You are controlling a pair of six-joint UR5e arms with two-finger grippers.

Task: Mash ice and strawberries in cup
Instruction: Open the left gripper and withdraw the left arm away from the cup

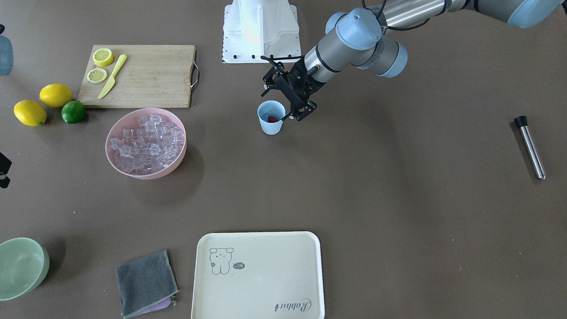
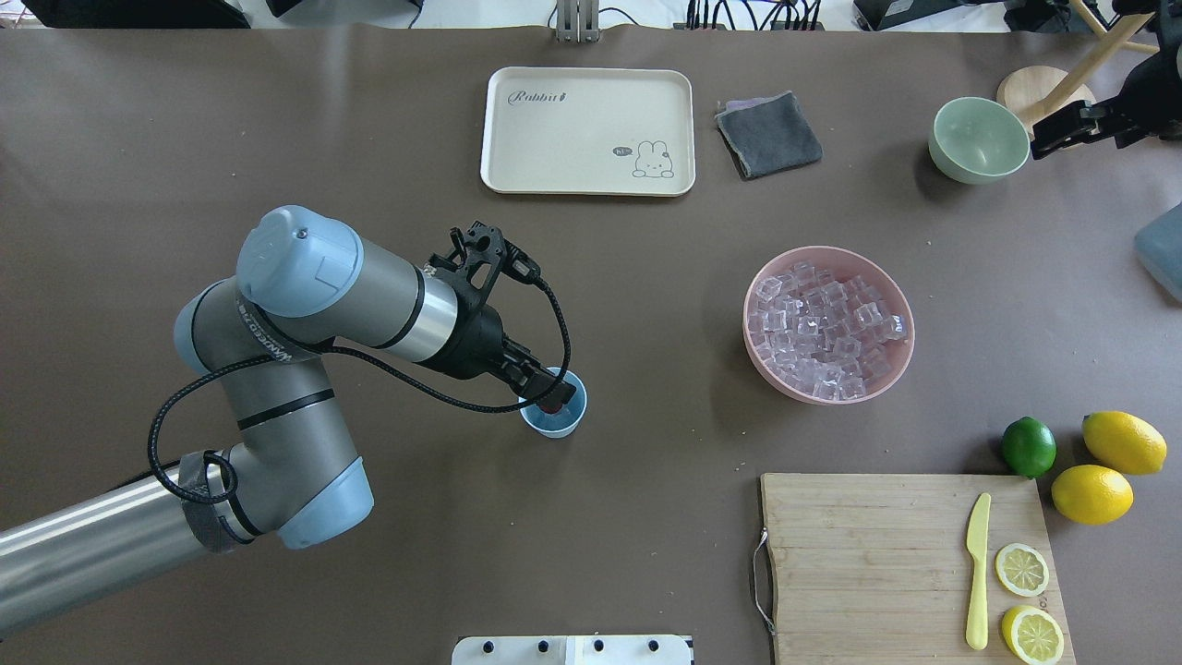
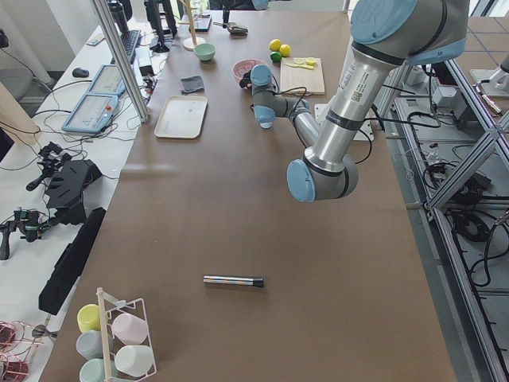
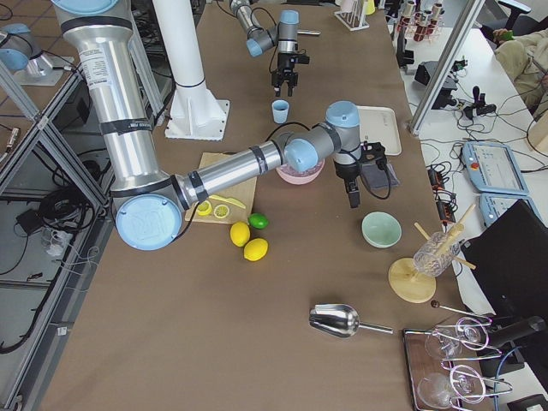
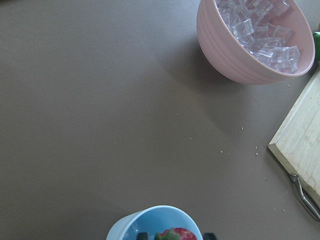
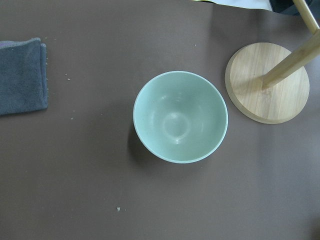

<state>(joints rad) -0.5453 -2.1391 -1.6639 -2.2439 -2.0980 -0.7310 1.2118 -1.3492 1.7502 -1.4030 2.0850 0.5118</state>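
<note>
Across your brown table (image 1: 398, 199), the left gripper (image 2: 545, 392) is hanging over the small light-blue plastic cup (image 2: 556, 425). It is open and empty, and the right gripper (image 2: 1043, 140) is open too.

- Cup (image 2: 559, 425), mouth: taken up by my left gripper (image 2: 547, 392), fingers parted over it. No room for a second tool.
- Table (image 2: 665, 369) between cup and pink bowl (image 2: 755, 356): bare, free passage.
- Pink bowl: heaped with ice (image 2: 822, 323), open from above.
- Cutting board (image 2: 859, 554): near the bowl on my side, its metal handle (image 2: 759, 582) jutting toward that lane.
- My left arm (image 2: 351, 286): spans the table on the cup's left and blocks that approach.
- Tray (image 2: 554, 129) and cloth (image 2: 768, 134): far edge, well apart.
- Metal rod (image 1: 530, 148): alone, bare table around it.
</note>
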